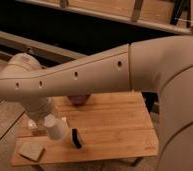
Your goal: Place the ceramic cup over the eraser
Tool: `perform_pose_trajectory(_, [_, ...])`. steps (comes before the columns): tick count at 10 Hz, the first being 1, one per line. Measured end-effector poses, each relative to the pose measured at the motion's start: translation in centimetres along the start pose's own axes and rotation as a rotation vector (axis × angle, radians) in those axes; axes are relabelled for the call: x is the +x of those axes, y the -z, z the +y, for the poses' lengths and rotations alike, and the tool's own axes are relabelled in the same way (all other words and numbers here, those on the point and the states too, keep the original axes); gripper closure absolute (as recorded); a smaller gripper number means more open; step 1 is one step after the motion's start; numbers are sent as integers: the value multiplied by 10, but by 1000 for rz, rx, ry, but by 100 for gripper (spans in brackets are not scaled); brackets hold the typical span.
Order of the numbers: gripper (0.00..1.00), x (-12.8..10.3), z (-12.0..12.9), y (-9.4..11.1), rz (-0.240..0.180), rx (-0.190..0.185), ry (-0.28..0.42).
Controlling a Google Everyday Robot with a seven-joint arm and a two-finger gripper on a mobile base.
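Note:
The white ceramic cup (56, 128) hangs tilted well above the wooden table (115, 125), at its left part. My gripper (46, 122) comes down from the big white arm (80, 77) and is shut on the cup, mostly hidden by the wrist. The black eraser (76, 138) lies on the table just right of the cup and a little nearer the front edge, apart from it.
A tan flat block (31, 150) lies at the table's front left corner. A dark purple round object (79, 99) sits at the back edge under the arm. Something pale (32, 126) shows behind the gripper. A dark shelf runs behind the table.

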Motion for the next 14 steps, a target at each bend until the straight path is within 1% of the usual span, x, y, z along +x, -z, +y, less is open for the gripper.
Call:
perform_pose_trajectory(3, [100,18,-7,-6,28,8,-47])
perform_pose_trajectory(5, [100,25,-11,-11,34,4,-73])
perform_pose_trajectory(8, [100,34,-26,-19,44,13,-123])
perform_pose_trajectory(11, [100,42,-33,-21,49,17,-147])
perform_pose_trajectory(14, [100,42,-32,-29,48,-1,-144])
